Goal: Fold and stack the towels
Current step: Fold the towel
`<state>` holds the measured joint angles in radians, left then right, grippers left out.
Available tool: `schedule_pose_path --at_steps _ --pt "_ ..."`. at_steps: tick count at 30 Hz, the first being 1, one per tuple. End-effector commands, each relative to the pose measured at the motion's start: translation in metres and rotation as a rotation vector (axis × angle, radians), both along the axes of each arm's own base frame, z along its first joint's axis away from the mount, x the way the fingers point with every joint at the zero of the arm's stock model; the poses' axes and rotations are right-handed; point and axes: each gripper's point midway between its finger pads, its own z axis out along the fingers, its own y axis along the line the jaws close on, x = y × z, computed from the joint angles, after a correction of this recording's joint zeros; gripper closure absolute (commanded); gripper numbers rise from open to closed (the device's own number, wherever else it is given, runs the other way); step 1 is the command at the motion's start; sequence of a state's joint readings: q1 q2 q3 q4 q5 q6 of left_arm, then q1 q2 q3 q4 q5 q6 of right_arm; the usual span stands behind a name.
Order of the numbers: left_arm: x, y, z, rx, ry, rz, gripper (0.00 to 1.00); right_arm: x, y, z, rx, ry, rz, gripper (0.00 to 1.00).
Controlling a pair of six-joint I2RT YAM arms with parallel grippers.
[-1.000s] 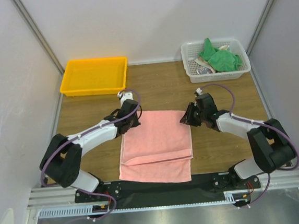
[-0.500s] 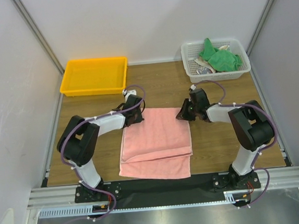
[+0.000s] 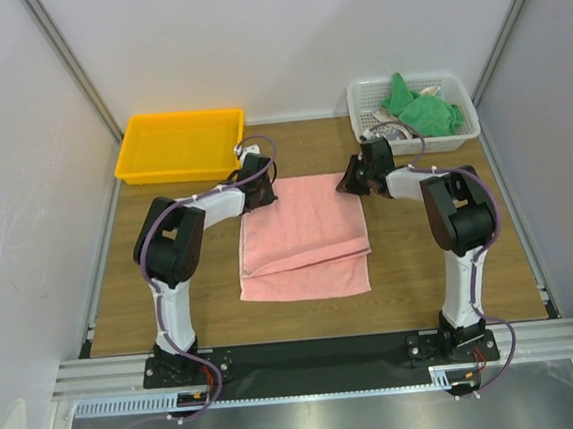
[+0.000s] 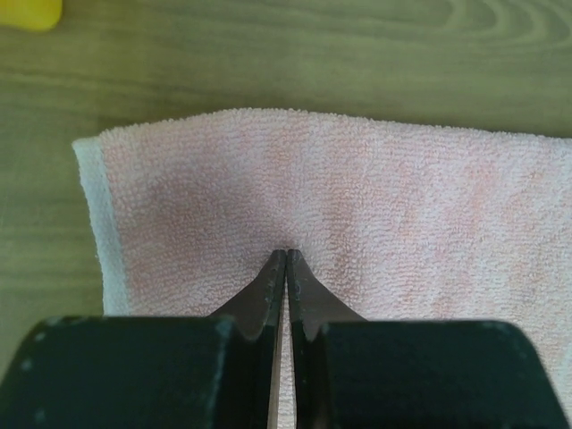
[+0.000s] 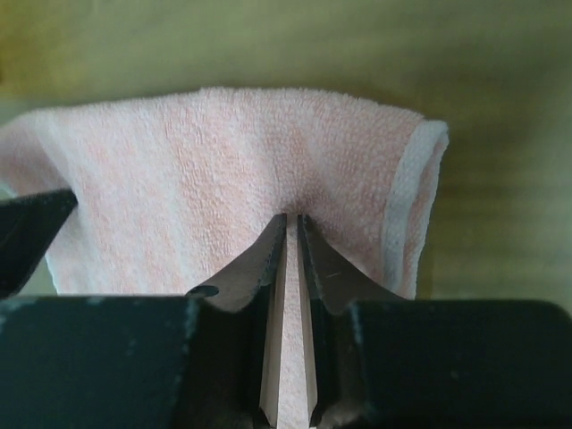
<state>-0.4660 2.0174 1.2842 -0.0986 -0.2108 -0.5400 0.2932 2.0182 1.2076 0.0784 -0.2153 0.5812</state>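
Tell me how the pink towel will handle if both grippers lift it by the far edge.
Probably floppy: the pink towel puckers where the left gripper and right gripper pinch it, so it should drape and sag between them. Likely grippy, not slippery, given the looped terry surface.

Two white-and-black arms trimmed with purple cable
The left arm (image 3: 206, 209) and right arm (image 3: 426, 175) have smooth white link shells joined by rounded black joint housings, and a thin purple cable (image 3: 142, 255) runs along each, fastened at several points. Their black bases (image 3: 180, 368) sit on a black bar at the bottom of the frame. In the wrist views the left gripper (image 4: 286, 256) and right gripper (image 5: 292, 217) show matte black blocky bodies with scuffed, speckled edges and dark fingers (image 4: 266, 295) tapering to thin pointed tips
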Motion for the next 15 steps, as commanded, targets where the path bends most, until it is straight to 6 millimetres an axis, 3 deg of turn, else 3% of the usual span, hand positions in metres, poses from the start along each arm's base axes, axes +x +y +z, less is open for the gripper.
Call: schedule_pose_path --at_steps 1,3,6,8,11,13,15 --pt "0.026 0.005 0.01 -0.005 -0.031 0.017 0.93 0.035 -0.008 0.013 -0.052 -0.073 0.017 0.85" --pt "0.033 0.008 0.012 0.004 -0.038 0.019 0.93 0.042 -0.011 0.007 -0.064 -0.06 0.021 0.85" --pt "0.042 0.008 0.019 0.012 -0.059 0.001 0.92 0.053 -0.007 0.014 -0.043 -0.078 0.054 0.85" --pt "0.045 0.004 0.038 0.003 -0.104 -0.023 0.89 0.05 -0.003 0.021 -0.028 -0.067 0.074 0.86" --pt "0.042 0.003 0.076 -0.015 -0.168 -0.052 0.77 0.04 0.011 0.05 0.022 -0.1 0.122 0.83" --pt "0.034 0.005 0.091 -0.023 -0.187 -0.063 0.66 0.03 0.018 0.077 0.032 -0.135 0.153 0.78" --pt "0.024 0.005 0.123 -0.058 -0.236 -0.078 0.6 0.018 0.027 0.09 0.024 -0.152 0.188 0.73"
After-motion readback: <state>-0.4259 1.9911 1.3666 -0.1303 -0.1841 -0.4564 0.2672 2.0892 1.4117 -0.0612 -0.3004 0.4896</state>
